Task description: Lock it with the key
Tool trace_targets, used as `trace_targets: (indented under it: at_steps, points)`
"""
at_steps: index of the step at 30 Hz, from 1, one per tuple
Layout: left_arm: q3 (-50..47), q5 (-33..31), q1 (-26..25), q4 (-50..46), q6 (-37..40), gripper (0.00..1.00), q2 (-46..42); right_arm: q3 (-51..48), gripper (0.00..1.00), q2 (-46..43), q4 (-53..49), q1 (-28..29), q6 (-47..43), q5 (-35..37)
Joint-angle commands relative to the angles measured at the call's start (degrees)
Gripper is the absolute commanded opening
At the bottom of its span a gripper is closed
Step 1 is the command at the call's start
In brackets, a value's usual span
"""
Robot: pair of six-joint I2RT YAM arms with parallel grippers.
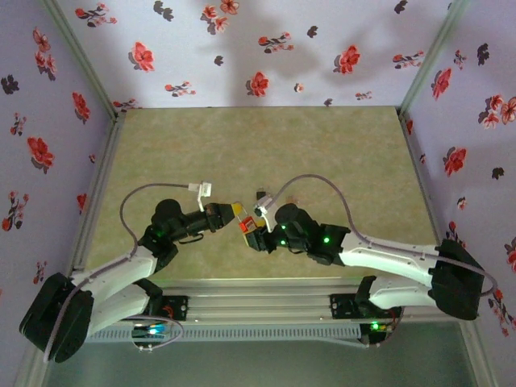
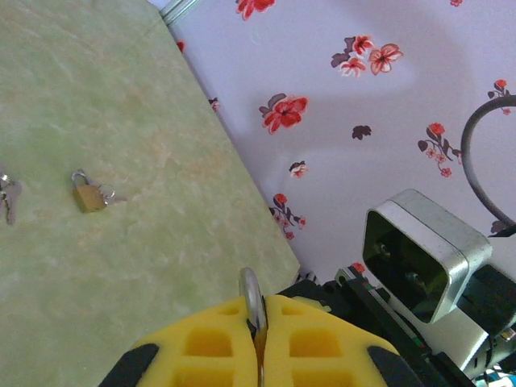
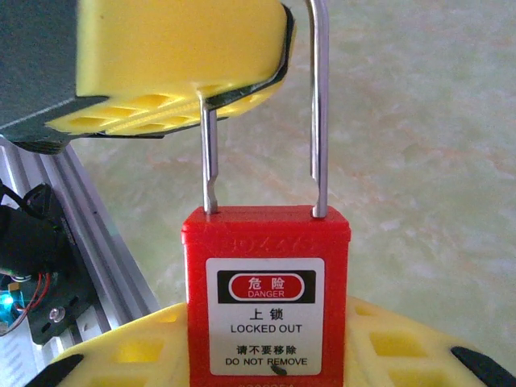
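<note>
- The red padlock (image 3: 266, 274) is gripped by its body between the yellow fingers of the right gripper (image 1: 250, 230) and held off the table (image 1: 266, 145).
- The left gripper (image 1: 234, 214) is closed on the top of the silver shackle (image 3: 320, 121), with its fingers pressed together around the loop.
- The shackle's short leg is seen ending at the top of the red body, its notch exposed.
- A small brass padlock (image 2: 89, 196) is laid on the table, well apart from both grippers, with small grey keys (image 2: 6, 193) near it.
- Whether the key is among them cannot be told.
</note>
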Motion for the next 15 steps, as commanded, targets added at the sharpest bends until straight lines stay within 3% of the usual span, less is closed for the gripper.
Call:
trace_targets:
  at_steps: [1, 15]
  points:
    - [-0.2, -1.2, 0.8, 5.6, 1.7, 0.00, -2.0, -2.6, 0.00, -1.2, -3.5, -0.7, -0.4, 4.4]
    - [0.5, -0.7, 0.8, 3.0, 2.4, 0.00, -1.6, -3.9, 0.00, -1.6, -0.2, -0.7, -1.2, 17.4]
